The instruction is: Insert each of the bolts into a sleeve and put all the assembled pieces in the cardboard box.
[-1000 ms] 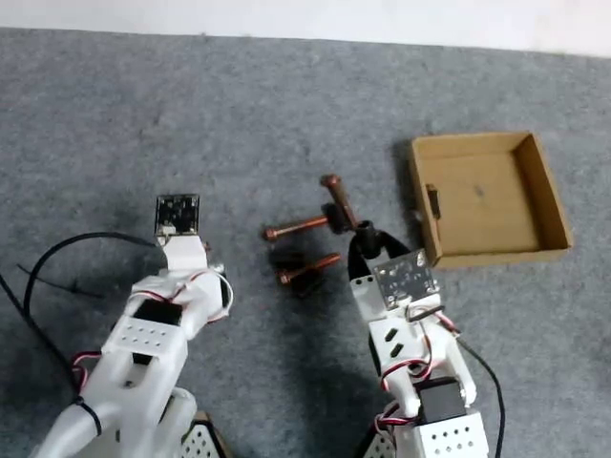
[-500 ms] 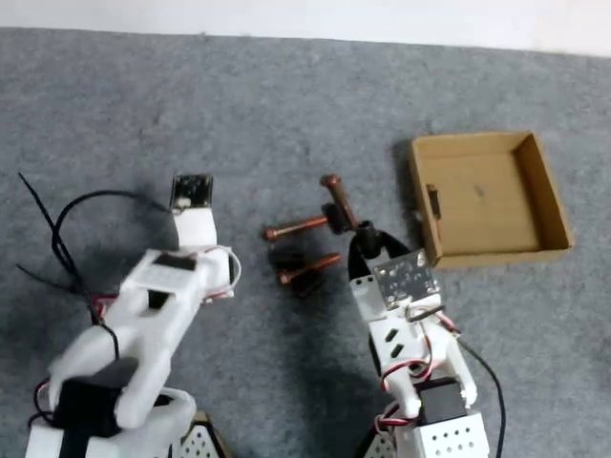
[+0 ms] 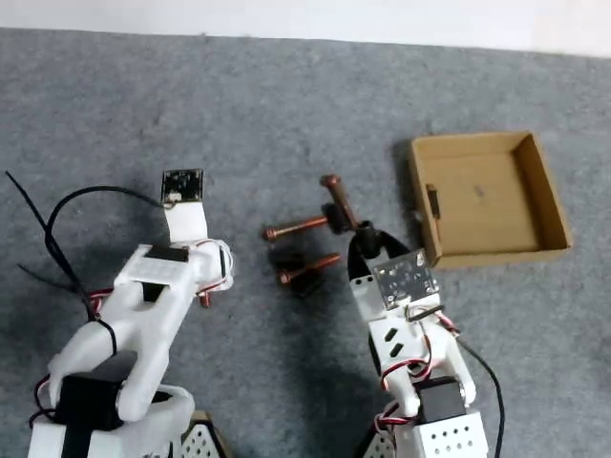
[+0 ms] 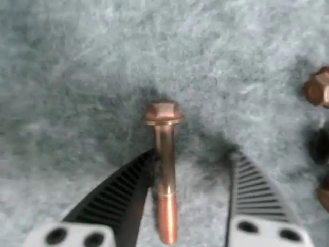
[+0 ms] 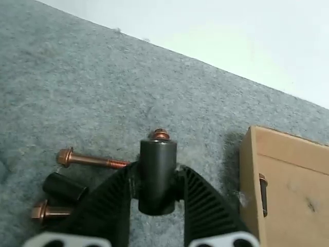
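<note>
In the left wrist view a copper bolt (image 4: 164, 164) lies on the grey carpet between the fingers of my left gripper (image 4: 193, 159), which is open. One finger touches the shank and the other stands apart. My right gripper (image 5: 158, 177) is shut on an upright black sleeve (image 5: 158, 154), and a bolt head (image 5: 160, 135) shows just behind the sleeve. In the high view the right gripper (image 3: 363, 239) sits left of the cardboard box (image 3: 544, 191). A loose bolt (image 3: 296, 227), a black sleeve (image 5: 64, 188) and another bolt (image 3: 310, 267) lie beside it.
The left arm (image 3: 153, 296) stands over the carpet left of the parts, with a black cable (image 3: 57, 229) looping beside it. A small dark piece (image 3: 431, 202) sits at the box's left wall. Open carpet lies toward the far edge.
The left arm has lowered and leaned forward, and its wrist end has moved farther up the table. Its cable has swung out to the left. The right arm and the loose parts have not moved.
</note>
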{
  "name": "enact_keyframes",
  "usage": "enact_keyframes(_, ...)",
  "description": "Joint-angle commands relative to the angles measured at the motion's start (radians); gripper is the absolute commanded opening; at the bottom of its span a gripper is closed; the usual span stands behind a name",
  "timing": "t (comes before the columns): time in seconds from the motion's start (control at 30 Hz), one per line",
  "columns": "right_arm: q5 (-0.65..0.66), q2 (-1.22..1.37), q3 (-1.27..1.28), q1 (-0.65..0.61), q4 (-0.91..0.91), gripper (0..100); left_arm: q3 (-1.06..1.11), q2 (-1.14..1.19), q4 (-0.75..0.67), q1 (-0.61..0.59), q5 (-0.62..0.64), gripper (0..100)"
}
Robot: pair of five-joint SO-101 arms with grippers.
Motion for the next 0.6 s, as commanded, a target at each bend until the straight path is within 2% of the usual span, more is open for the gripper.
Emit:
enact_keyframes(0.0, 0.006, -0.008, 0.108, 0.012, -0.001, 0.5, -0.015, 0.004, 0.000, -0.001, 0.015, 27)
enact_keyframes(0.57, 0.006, -0.008, 0.108, 0.012, -0.001, 0.5, -0.077, 0.013, -0.023, -0.039, 0.009, 26)
